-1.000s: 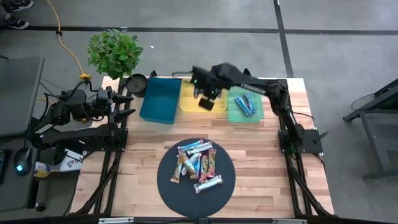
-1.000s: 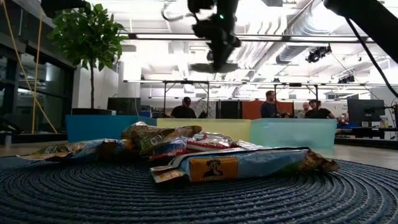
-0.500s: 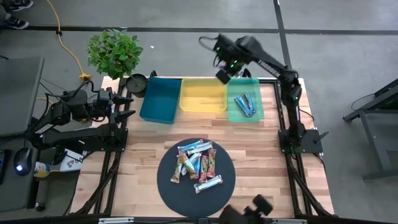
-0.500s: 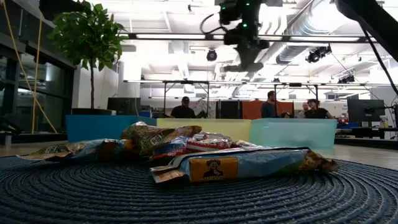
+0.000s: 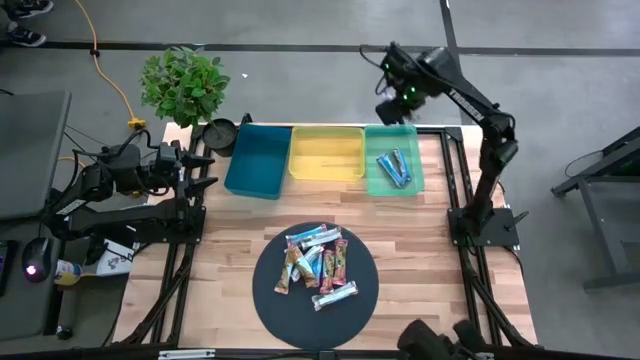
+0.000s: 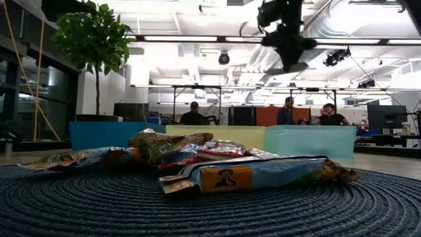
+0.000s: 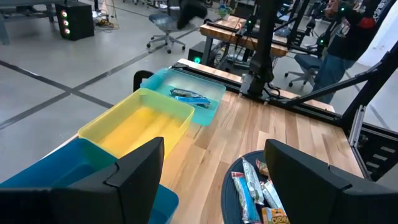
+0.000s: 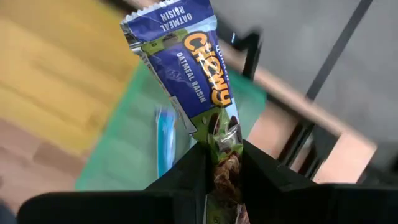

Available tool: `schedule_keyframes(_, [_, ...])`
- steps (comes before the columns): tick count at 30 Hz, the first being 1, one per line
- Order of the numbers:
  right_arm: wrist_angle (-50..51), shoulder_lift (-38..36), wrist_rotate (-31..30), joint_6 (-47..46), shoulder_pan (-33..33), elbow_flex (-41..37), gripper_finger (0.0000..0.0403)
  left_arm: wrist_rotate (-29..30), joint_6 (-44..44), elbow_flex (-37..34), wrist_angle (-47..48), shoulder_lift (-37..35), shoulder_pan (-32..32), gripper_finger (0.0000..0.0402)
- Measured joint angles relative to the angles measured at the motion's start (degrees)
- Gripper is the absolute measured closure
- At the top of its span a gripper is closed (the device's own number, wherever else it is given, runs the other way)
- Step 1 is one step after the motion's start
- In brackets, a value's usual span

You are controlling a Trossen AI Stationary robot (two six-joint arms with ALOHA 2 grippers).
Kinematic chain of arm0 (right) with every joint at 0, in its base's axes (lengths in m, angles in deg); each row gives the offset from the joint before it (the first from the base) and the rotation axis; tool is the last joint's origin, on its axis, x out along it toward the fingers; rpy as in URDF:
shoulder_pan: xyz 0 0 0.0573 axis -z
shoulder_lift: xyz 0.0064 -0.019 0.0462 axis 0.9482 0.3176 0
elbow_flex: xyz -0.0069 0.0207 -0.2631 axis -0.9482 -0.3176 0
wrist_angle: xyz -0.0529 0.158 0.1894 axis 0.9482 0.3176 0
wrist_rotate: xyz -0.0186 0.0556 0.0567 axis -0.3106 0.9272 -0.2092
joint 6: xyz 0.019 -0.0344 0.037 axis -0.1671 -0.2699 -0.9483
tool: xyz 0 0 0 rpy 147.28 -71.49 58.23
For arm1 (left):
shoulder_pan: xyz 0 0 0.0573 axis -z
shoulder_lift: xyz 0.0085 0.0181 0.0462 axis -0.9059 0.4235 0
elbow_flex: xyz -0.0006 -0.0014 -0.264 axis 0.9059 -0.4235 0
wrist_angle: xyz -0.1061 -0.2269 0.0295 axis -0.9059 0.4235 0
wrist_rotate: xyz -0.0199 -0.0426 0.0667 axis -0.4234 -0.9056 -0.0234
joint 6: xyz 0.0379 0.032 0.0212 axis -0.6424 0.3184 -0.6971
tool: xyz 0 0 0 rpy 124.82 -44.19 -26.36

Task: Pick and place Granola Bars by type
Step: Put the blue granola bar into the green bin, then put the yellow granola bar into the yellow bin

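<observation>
Three bins line the table's far edge for you: a blue bin [image 5: 257,160], a yellow bin [image 5: 327,153] and a green bin [image 5: 394,161], smooth plastic trays set side by side. Your right gripper [image 5: 397,100] hangs high above the far rim of the green bin, fingers clenched on a blue bar [image 8: 186,62], its glossy crinkled wrapper sticking up past the pads. Two blue-wrapped bars [image 5: 393,168] lie flat in the green bin, while the yellow bin shows bare floor. On the round dark woven mat [image 5: 270,300], near the front edge, you have the loose heap of granola bars [image 5: 318,264], with bare wood open between mat and bins. Your left gripper [image 7: 211,180] waits at the table's left side, fingers spread wide and released.
</observation>
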Motion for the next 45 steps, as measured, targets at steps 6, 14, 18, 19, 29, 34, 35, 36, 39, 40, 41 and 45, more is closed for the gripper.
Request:
schedule_keyframes(6, [-12.5, -7.5, 4.4, -4.2, -1.4, -21.3, 0.0334, 0.3, 0.0, 0.0, -0.1, 0.0, 0.0, 0.0129])
schedule_keyframes(14, [-32.0, -11.4, 8.0, -10.3, -4.2, -44.5, 0.0334, 0.3, 0.0, 0.0, 0.0, 0.0, 0.0, 0.0129])
schedule_keyframes(18, [-39.4, -11.3, 8.3, -12.0, -4.3, -50.8, 0.0334, 0.3, 0.5, 0.0, 0.0, 0.0, 0.0, 0.0129])
schedule_keyframes(19, [-41.1, -11.3, 8.5, -12.3, -4.3, -51.9, 0.0334, 0.3, 0.9, 0.0, 0.0, 0.0, 0.0, 0.0129])
schedule_keyframes(29, [-45.2, -11.3, 9.2, -10.8, -4.2, -56.3, 0.0321, 0.2, 1.4, 0.0, 0.0, 0.0, 0.0, 0.0129])
schedule_keyframes(34, [-45.7, -11.3, 9.5, -10.5, -4.2, -56.3, 0.0284, 0.0, 1.5, 0.0, 0.0, 0.0, 0.0, 0.0129])
schedule_keyframes(35, [-45.7, -11.3, 9.4, -10.3, -4.2, -56.3, 0.0277, 0.1, 1.5, 0.0, 0.0, 0.0, 0.0, 0.0129])
schedule_keyframes(36, [-45.7, -11.3, 9.5, -10.0, -4.2, -56.3, 0.0270, 0.0, 1.5, 0.0, 0.0, 0.0, 0.0, 0.0129])
schedule_keyframes(39, [-45.7, -11.3, 9.8, -9.3, -4.2, -56.3, 0.0253, 0.0, 1.5, 0.0, 0.0, 0.0, 0.0, 0.0129])
schedule_keyframes(40, [-45.8, -11.3, 9.9, -9.0, -4.2, -56.3, 0.0249, 0.1, 1.5, 0.0, 0.0, 0.0, 0.0, 0.0129])
schedule_keyframes(41, [-46.0, -11.3, 10.1, -8.8, -4.2, -56.3, 0.0245, 0.1, 1.5, 0.0, 0.0, 0.0, 0.0, 0.0129])
schedule_keyframes(45, [-48.3, -12.4, 10.6, -8.1, -4.1, -56.3, 0.0240, 0.1, 1.5, 0.0, 0.0, 0.0, 0.0, 0.0129])
